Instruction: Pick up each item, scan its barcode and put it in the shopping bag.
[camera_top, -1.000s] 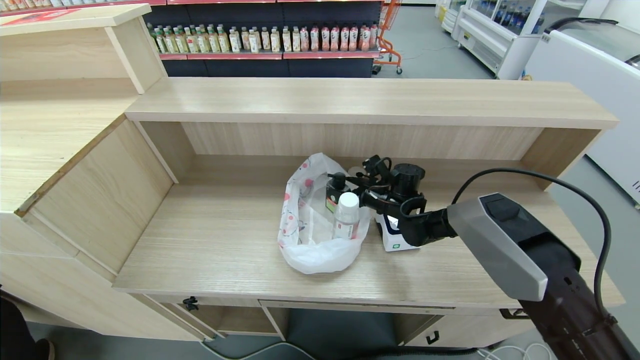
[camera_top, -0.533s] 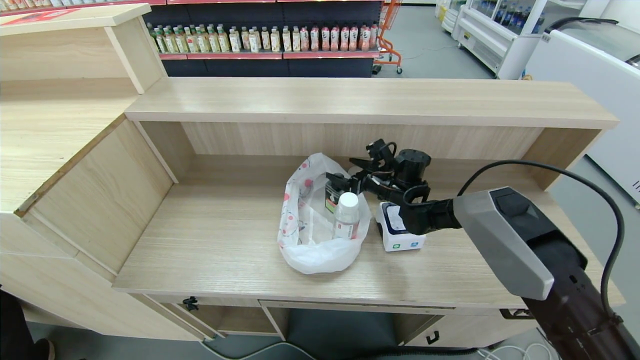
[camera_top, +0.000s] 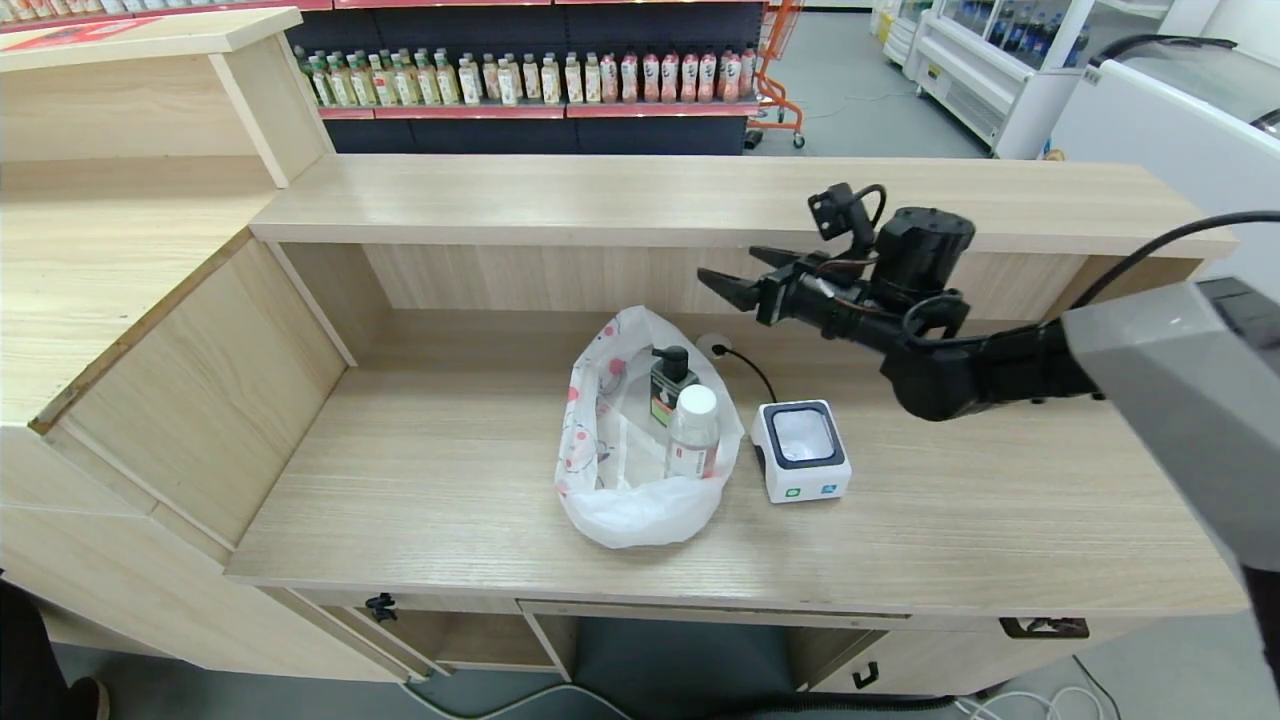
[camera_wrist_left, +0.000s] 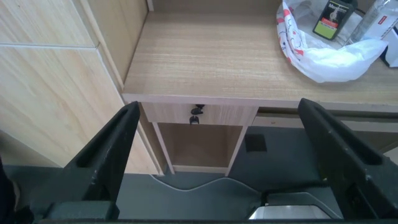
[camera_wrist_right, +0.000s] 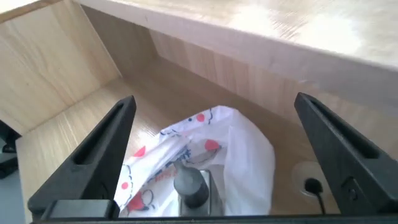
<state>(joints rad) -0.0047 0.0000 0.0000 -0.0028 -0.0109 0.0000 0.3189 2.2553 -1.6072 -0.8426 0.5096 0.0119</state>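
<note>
Right jaws spread wide, holding nothing, hanging high over the tabletop (camera_top: 450, 480), near the front edge of the upper ledge (camera_top: 600, 200). The shopping bag (camera_top: 610, 490) sits below and just ahead of them, mouth open, with the pump bottle (camera_top: 672, 385) and white-capped bottle (camera_top: 693, 430) upright inside. The scanner (camera_top: 800, 450) stands below them, just beside the bag. I see open air between jaws and bag. Left jaws wide too, empty, high off the tabletop's near edge, with the bag well ahead.

Bright overhead lighting, soft shade under the upper ledge (camera_top: 740, 200), faint shadow beneath the shopping bag (camera_top: 620, 510), pale glare on the ledge top in the right wrist view, straight edges bowed at head-view corners.
</note>
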